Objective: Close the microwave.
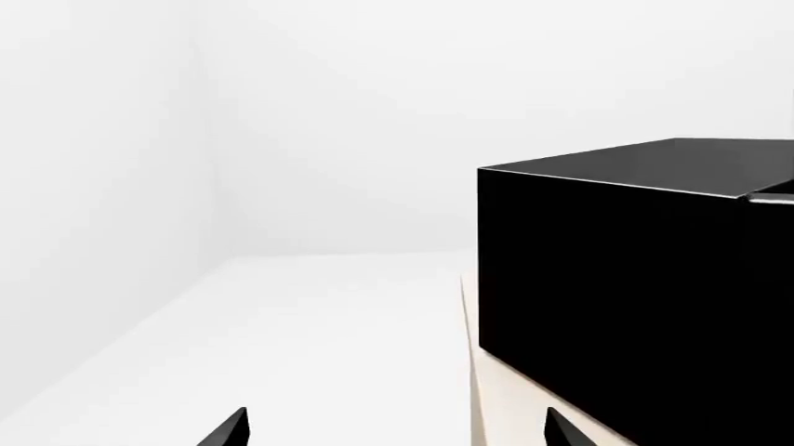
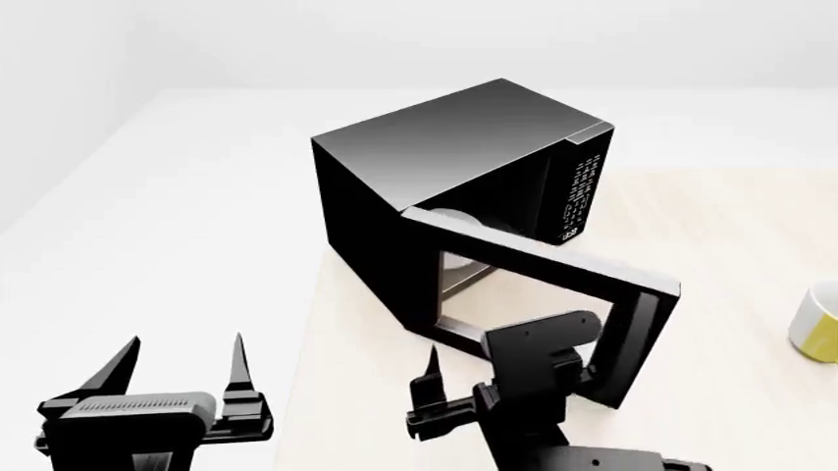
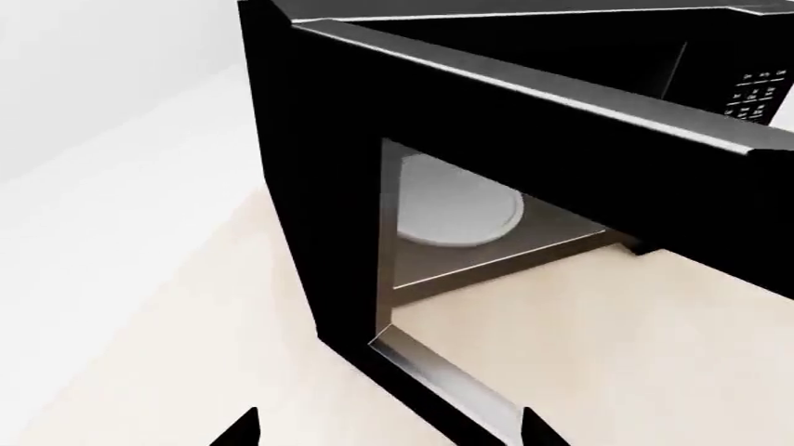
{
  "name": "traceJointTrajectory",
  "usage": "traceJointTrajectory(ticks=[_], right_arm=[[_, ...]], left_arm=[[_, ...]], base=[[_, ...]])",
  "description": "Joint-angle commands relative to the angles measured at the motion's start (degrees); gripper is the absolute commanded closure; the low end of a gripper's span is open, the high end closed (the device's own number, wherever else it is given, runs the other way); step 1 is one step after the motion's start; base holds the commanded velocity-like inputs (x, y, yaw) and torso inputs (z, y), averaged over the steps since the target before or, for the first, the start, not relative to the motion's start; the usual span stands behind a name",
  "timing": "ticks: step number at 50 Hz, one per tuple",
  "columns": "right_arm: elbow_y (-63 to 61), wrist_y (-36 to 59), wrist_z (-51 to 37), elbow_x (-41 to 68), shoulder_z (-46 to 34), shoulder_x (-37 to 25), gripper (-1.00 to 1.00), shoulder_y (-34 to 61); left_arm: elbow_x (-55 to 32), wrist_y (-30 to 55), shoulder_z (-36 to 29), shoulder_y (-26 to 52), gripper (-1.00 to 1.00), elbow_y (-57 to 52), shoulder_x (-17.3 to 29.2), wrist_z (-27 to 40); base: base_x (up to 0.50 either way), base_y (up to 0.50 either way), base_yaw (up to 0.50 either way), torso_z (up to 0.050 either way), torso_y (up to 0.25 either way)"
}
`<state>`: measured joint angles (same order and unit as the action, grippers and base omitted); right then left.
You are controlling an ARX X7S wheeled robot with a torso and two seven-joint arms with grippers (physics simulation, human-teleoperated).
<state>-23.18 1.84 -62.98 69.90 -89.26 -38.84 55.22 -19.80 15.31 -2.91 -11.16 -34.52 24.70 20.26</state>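
Head view puts the microwave [image 2: 445,167] in front of you on the pale wood-grain table [image 2: 733,255], near that table's left edge and turned at an angle, so one rear corner points away to the upper left and the front face looks toward your right arm. Its long axis runs from lower left to upper right in that view. The shell is a glossy black box with sharp edges and a soft grey sheen across the top. You can see the keypad strip [image 2: 580,191] with small white markings standing upright on the front's right end.

Its door [image 2: 550,294] stands open, swung out toward you on the left-side hinge, a black frame around a clear window. Through the window you see the white round plate [image 3: 453,209] lying flat on the grey metallic cavity floor.

Your right gripper [image 2: 439,392] sits just in front of the door's lower edge; whether it touches the door you cannot tell. Its black pointed fingertips [image 3: 242,429] stand moderately apart in the right wrist view, holding nothing.

Your left gripper [image 2: 177,368] hangs over the white floor to the left of the table, well apart from the microwave, its tapered fingers spread wide and empty.

A yellow-and-white mug [image 2: 818,324] shows at the right edge.
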Motion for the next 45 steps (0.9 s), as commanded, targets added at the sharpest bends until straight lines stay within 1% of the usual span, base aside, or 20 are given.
traceJointTrajectory(ticks=[1, 15, 34, 45], right_arm=[[8.41, -0.39, 5.33, 1.57, 1.07, 2.7, -1.0, 0.63], [11.28, -0.79, 6.54, 2.19, 1.84, 2.44, -1.0, 0.47], [14.35, 0.03, 7.54, 3.73, 3.51, 1.34, -1.0, 2.59], [18.81, 0.52, 9.25, 4.71, 4.07, 2.6, -1.0, 3.09]], left_arm=[[-0.08, -0.05, -0.1, 0.06, -1.0, 0.07, 0.1, 0.15], [-0.16, 0.01, -0.27, 0.04, -1.0, 0.02, 0.25, 0.36], [-0.35, -0.21, -0.45, 0.13, -1.0, 0.37, 0.42, 0.43], [-0.64, -0.05, -0.61, 0.51, -1.0, 0.46, 0.51, 0.46]], base=[[0.0, 0.0, 0.0, 0.0, 0.0], [0.0, 0.0, 0.0, 0.0, 0.0], [0.0, 0.0, 0.0, 0.0, 0.0], [0.0, 0.0, 0.0, 0.0, 0.0]])
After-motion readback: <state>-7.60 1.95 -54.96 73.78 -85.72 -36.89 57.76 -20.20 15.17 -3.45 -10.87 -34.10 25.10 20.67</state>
